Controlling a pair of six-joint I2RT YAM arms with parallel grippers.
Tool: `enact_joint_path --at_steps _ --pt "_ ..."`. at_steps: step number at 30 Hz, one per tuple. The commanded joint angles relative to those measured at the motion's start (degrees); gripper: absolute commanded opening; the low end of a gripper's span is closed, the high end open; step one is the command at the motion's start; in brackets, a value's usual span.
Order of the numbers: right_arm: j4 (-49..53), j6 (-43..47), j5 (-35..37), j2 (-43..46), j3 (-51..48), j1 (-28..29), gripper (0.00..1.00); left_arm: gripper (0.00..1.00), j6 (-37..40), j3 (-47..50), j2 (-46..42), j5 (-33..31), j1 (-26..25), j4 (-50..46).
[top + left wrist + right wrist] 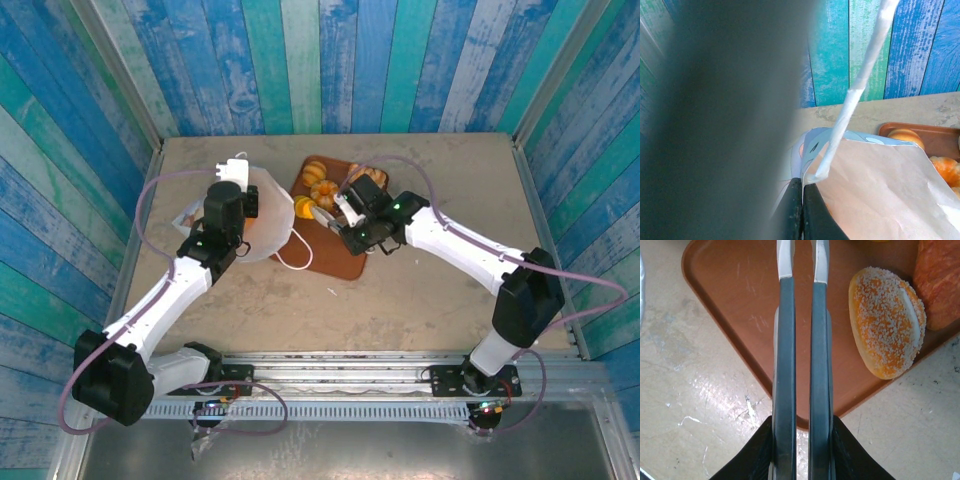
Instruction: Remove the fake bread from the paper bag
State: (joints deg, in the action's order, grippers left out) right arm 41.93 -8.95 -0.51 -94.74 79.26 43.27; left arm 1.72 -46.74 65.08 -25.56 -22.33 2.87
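The white paper bag [272,218] lies tilted on the table's left half, its mouth turned toward the brown tray [340,255]. My left gripper [803,187] is shut on the bag's [880,190] rim beside a white handle cord [860,85]. Several pieces of fake bread [322,185] lie on the tray. In the right wrist view a sugar-speckled bun [887,322] and an orange-brown loaf [940,282] rest on the tray [740,290]. My right gripper [803,255] hovers over the middle of the tray, partly open, most likely with something between its fingers. What the bag holds is hidden.
Blue and teal plank walls enclose the table on three sides. Bare tan tabletop [400,300] stretches in front of the tray and to the right. The bag's other handle loop [293,258] hangs over the tray's left part.
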Motion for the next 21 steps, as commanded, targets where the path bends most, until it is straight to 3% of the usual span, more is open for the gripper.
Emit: enact_joint_path --at_steps 1,10,21 --pt "-2.2 0.9 -0.9 -1.8 2.5 -0.4 0.09 0.0 0.4 -0.6 -2.0 0.2 0.2 1.2" --pt "-2.0 0.3 -1.5 -5.5 3.9 -1.8 0.09 0.0 0.2 -0.4 -1.8 0.6 0.2 1.2" --pt "0.1 -1.3 -1.1 -5.6 2.1 -2.9 0.19 0.0 0.0 -0.4 -1.4 0.8 0.2 1.5"
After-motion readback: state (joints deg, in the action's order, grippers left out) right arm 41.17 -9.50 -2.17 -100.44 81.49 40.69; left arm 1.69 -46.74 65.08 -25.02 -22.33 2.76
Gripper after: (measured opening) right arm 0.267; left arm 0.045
